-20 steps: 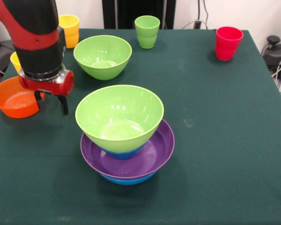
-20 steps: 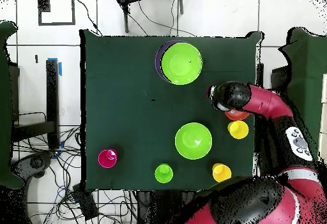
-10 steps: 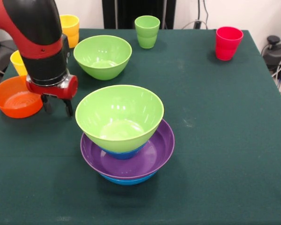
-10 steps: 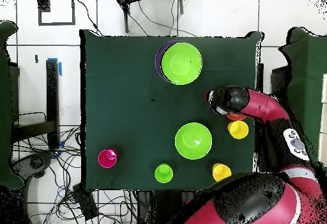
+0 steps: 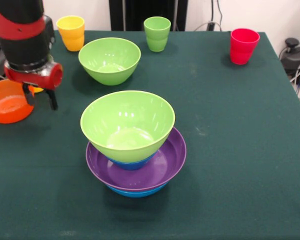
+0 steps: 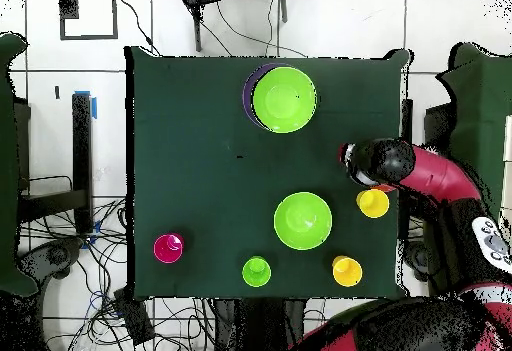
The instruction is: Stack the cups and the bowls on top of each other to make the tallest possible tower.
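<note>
Hovering at the desk's (image 5: 230, 150) edge, my end effector (image 5: 39, 97) hangs beside the small orange bowl (image 5: 7, 102), its two dark fingers (image 5: 52, 100) apart and gripping nothing; one finger seems to sit at the bowl's rim, though I cannot tell whether it touches. I judge the step in hand to be fetching this orange bowl for the tower (image 5: 132, 145), which stands near the middle of the desk, well apart from me: a large blue bowl (image 5: 135, 191) lowest, the wide purple bowl (image 5: 157, 170) nested in it, a small blue bowl (image 5: 131, 163) peeking out above that, and a large light green bowl (image 5: 127, 122) uppermost. The next move, as I read it, calls for bracketing the orange rim between the fingers, closing firmly, then lifting clear before travelling to the tower. Everything here is glossy, smooth plastic with thin rounded rims, so a pinch could slip. The second light green bowl (image 5: 110, 59) rests alone farther back, and the tumblers stand upright along the far side: orange-yellow cup (image 5: 71, 32), light green cup (image 5: 157, 33), red cup (image 5: 243, 46). A yellow cup (image 6: 372, 203) shows beside my wrist in the overhead view. The desk's dark green cloth looks matte and soft.
</note>
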`<state>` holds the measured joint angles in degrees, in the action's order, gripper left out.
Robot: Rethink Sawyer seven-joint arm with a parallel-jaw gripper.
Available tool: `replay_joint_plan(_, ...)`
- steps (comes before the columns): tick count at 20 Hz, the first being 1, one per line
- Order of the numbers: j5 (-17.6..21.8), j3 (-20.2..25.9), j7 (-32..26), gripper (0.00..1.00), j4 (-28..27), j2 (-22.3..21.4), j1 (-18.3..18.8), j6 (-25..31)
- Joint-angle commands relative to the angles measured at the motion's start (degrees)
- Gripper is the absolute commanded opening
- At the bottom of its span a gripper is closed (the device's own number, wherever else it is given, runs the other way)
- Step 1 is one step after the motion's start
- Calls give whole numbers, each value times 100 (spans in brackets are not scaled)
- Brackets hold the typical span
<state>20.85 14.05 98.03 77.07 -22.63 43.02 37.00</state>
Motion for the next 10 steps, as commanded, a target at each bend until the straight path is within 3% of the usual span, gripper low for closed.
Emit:
replay_joint_plan(1,378,353,-854,100,425,-405,74,31)
replay_joint_plan(10,425,376,-791,100,508,-440,116,-16)
